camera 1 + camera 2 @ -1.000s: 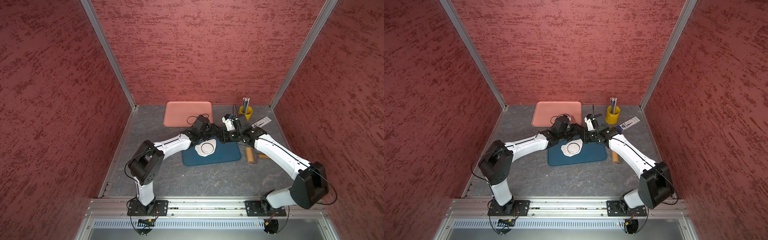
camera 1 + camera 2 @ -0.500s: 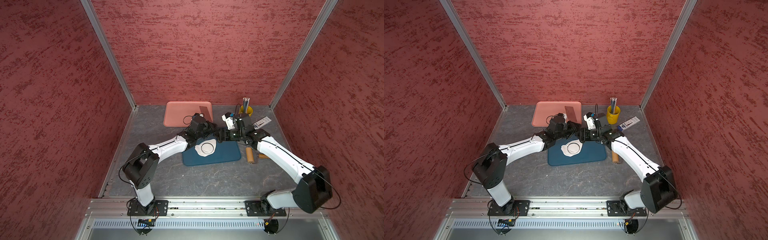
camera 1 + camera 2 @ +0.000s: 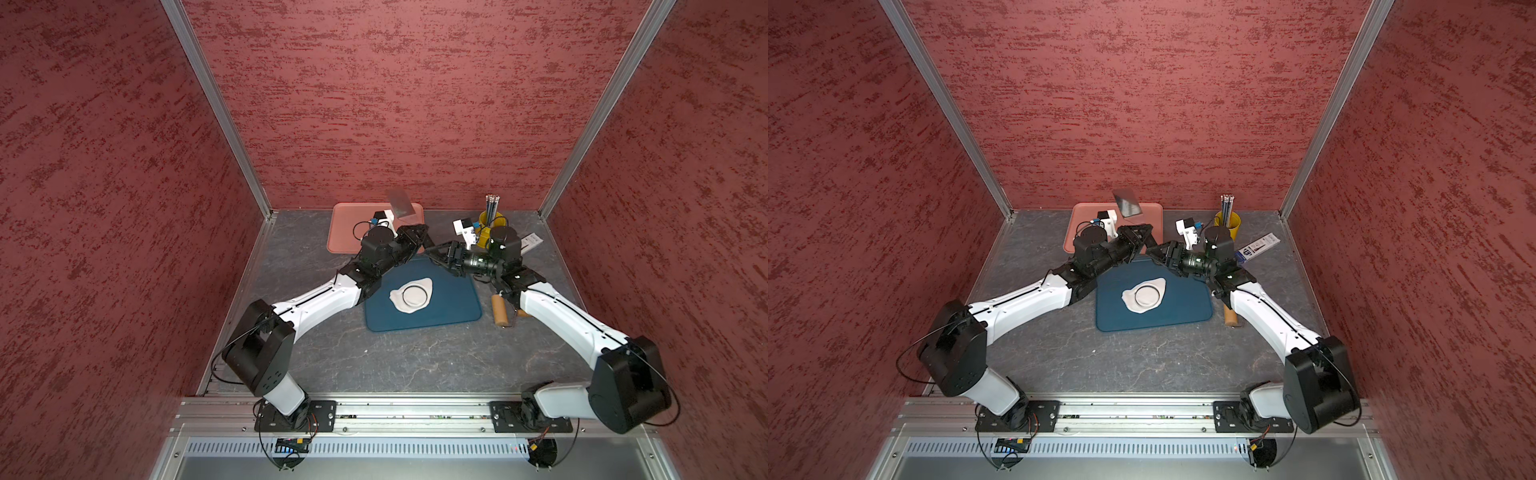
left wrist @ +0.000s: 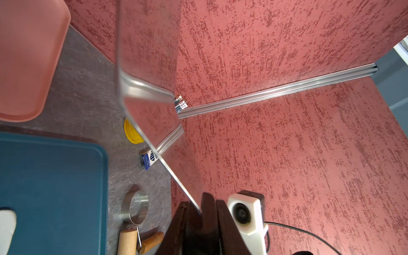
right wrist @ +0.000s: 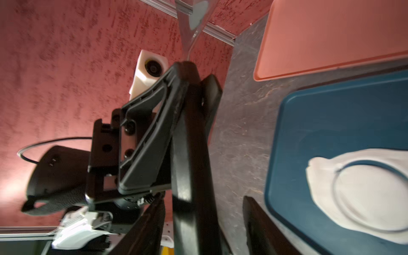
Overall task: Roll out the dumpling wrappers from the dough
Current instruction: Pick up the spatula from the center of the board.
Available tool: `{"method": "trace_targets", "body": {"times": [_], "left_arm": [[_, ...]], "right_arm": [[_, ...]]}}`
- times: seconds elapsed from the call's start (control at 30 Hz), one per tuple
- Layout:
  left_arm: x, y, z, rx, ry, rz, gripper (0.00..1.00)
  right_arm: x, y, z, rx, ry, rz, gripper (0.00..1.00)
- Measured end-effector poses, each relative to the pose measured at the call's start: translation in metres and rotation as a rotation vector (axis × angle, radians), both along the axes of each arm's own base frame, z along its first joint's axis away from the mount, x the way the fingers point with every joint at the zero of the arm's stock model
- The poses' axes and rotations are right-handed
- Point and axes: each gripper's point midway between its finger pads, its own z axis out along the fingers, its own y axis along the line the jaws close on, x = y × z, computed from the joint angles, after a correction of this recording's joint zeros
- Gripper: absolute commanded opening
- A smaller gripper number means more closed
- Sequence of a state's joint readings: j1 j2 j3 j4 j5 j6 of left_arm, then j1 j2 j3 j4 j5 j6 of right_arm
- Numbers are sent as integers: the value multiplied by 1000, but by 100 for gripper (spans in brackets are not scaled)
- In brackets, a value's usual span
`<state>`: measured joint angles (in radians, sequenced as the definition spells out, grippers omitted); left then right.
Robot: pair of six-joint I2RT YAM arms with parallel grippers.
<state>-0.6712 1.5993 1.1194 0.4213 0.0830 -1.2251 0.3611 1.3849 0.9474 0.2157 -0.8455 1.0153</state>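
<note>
Wrapper disc (image 3: 414, 296) looks cut but lies w/in the dough (image 3: 424, 285) on the blue tray (image 3: 457, 309); L pincer (image 3: 423, 240) pinches a metal scraper (image 3: 400, 204) held raised, R pincer (image 3: 434, 252) spread & empty just beside it, so next prob. R closes on its handle, L lets go.

Lab robot cell: red textured walls (image 3: 415, 104), aluminium frame rails (image 3: 216, 104).

In the left wrist view, the frame edge cuts off the dough (image 4: 6, 229), and the metal scraper (image 4: 145, 66) hides most of the yellow cup (image 4: 131, 132). In both top views, the right arm covers part of the rolling pin (image 3: 500, 309). The box (image 3: 1258, 247) label is illegible.
</note>
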Motion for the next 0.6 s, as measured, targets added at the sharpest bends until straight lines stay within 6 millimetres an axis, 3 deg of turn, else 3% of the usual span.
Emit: {"method": "trace_targets", "body": {"times": [0.03, 0.2, 0.3, 0.4, 0.53, 0.6], "left_arm": [[0, -1, 1, -3, -4, 0, 0], [-2, -1, 4, -12, -14, 6, 0], [-4, 0, 13, -59, -15, 5, 0], [-6, 0, 18, -68, -31, 4, 1], [-7, 1, 18, -53, -37, 4, 18], [-8, 0, 18, -36, -43, -1, 32]], "right_arm": [[1, 1, 1, 20, 10, 5, 37], [2, 4, 12, 81, 17, 13, 22], [-1, 5, 22, 111, 11, 33, 5], [-3, 5, 26, 120, 3, 34, 0], [-5, 4, 26, 106, 1, 34, 0], [-7, 3, 26, 94, 2, 36, 0]]}}
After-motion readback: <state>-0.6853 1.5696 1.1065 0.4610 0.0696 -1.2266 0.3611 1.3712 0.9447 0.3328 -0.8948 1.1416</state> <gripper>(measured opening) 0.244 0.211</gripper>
